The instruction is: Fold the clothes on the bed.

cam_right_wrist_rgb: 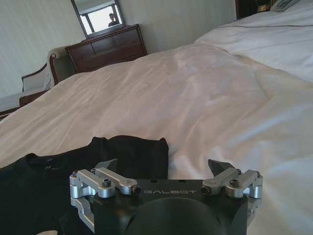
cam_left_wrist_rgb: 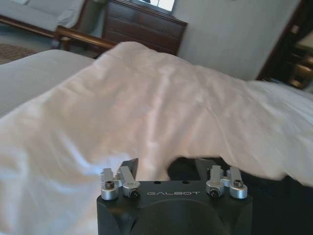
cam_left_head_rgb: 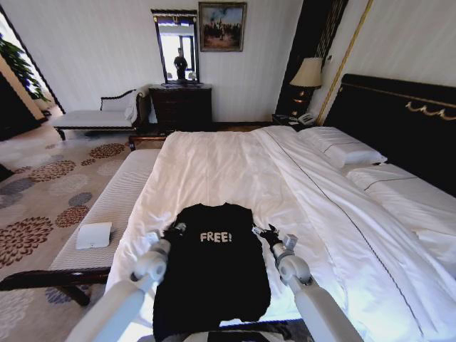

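The clothes are one black T-shirt (cam_left_head_rgb: 212, 274) with white "FREE!" lettering, lying flat and chest up near the foot of the bed (cam_left_head_rgb: 235, 171), collar toward the far side. My left gripper (cam_left_head_rgb: 174, 229) sits at the shirt's left shoulder corner. In the left wrist view this gripper (cam_left_wrist_rgb: 166, 169) is open over the white duvet, with black cloth (cam_left_wrist_rgb: 279, 196) just ahead and to one side. My right gripper (cam_left_head_rgb: 267, 233) sits at the right shoulder corner. The right wrist view shows it (cam_right_wrist_rgb: 164, 169) open, low over the shirt's edge (cam_right_wrist_rgb: 132, 149), with nothing gripped.
A pale striped bench (cam_left_head_rgb: 114, 203) runs along the bed's left side with a small white box (cam_left_head_rgb: 94, 235) on it. Pillows (cam_left_head_rgb: 342, 149) and the dark headboard (cam_left_head_rgb: 399, 121) are at the right. A dresser (cam_left_head_rgb: 180, 107), a chaise (cam_left_head_rgb: 96, 117) and a lamp (cam_left_head_rgb: 308, 73) stand by the far wall.
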